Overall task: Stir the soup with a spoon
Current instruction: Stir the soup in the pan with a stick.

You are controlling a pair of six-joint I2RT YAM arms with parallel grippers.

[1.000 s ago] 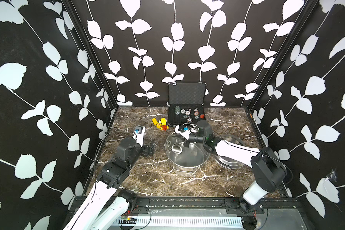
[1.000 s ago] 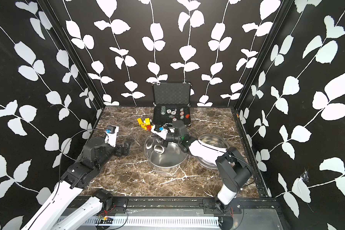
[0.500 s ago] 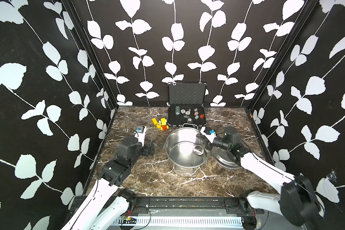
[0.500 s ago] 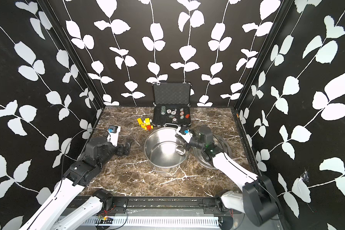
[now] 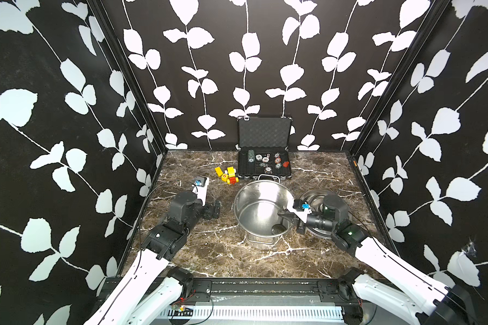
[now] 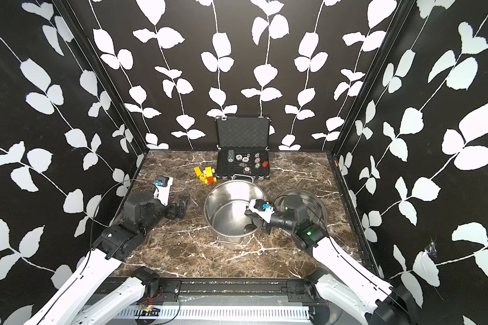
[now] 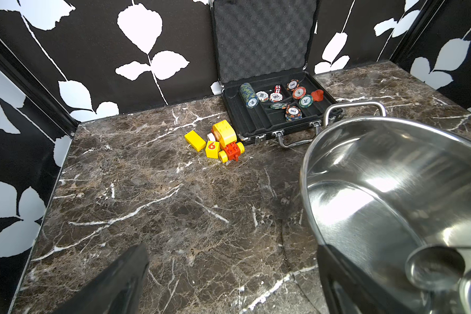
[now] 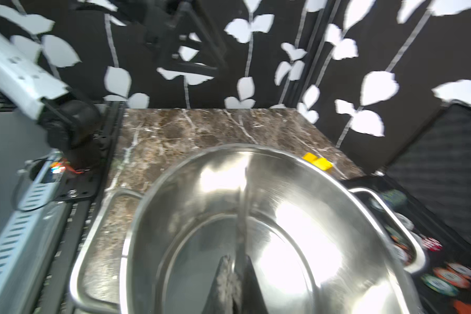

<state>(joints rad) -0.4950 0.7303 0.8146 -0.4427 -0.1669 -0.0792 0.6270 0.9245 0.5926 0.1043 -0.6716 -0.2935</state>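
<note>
A dark marble table (image 5: pixel 209 253) is boxed in by black walls printed with white leaves. At the left, the left gripper (image 5: pixel 216 208) sits low over bare marble, near the pot but apart from it. Its two black fingers (image 7: pixel 120 277) are spread wide with nothing between them, and the left wrist view cuts them off at the frame edge. Whether it touches the table cannot be told. Farther back lies a small heap of yellow and red toy blocks (image 5: pixel 228 176). Just beside them an open black case (image 5: pixel 264 132) stands against the back wall, with poker chips in its tray. In the middle stands the large steel pot (image 5: pixel 254 202), its inside bare and shiny. The left wrist view shows only part of its rim, and the right wrist view is blurred. The spoon (image 7: pixel 434 267) is inside the pot, its small round bowl down near the wall on the right arm's side. In both top views the bowl is only a dark blob (image 6: pixel 247 228) and the handle is hard to make out. The right gripper (image 5: pixel 281 214) reaches over the pot's rim with its fingers pressed together on a thin steel strip (image 8: pixel 242 206) — the spoon's handle, seen edge-on. At the right, just beside the pot, lies a flat round lid (image 5: pixel 310 198) — mostly hidden under the right arm, its centre covered.
</note>
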